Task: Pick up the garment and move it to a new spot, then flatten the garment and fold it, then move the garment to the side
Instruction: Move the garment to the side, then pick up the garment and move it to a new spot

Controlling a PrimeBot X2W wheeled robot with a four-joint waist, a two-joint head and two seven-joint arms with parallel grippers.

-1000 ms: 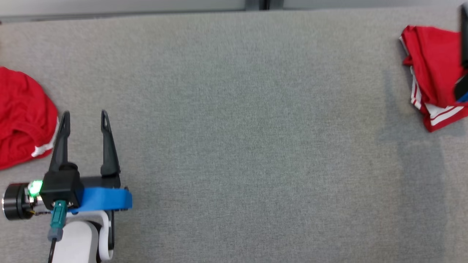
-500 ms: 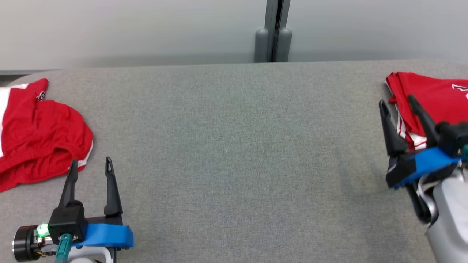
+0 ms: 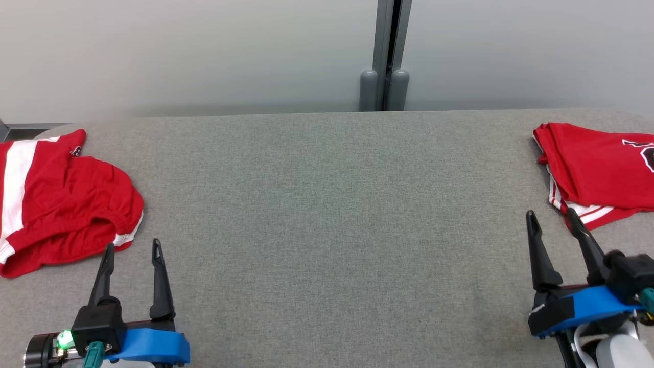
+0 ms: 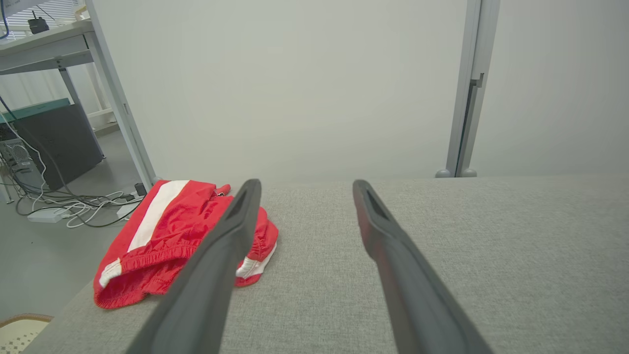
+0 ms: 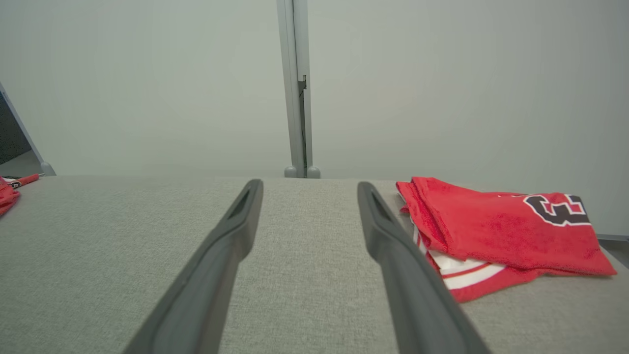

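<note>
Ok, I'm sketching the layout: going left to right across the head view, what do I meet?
Crumpled red-and-white shorts → grey upright post → folded red jersey with white trim.

The left gripper (image 3: 133, 244) is holding its two dark fingers (image 3: 162, 291) spread wide, tips pointing straight forward from its blue wrist mount (image 3: 148, 346). The right gripper (image 3: 551, 212) is likewise standing wide open. Its fingers are leaning slightly toward the left gripper's side, ahead of a pale forearm (image 3: 615, 353).
</note>
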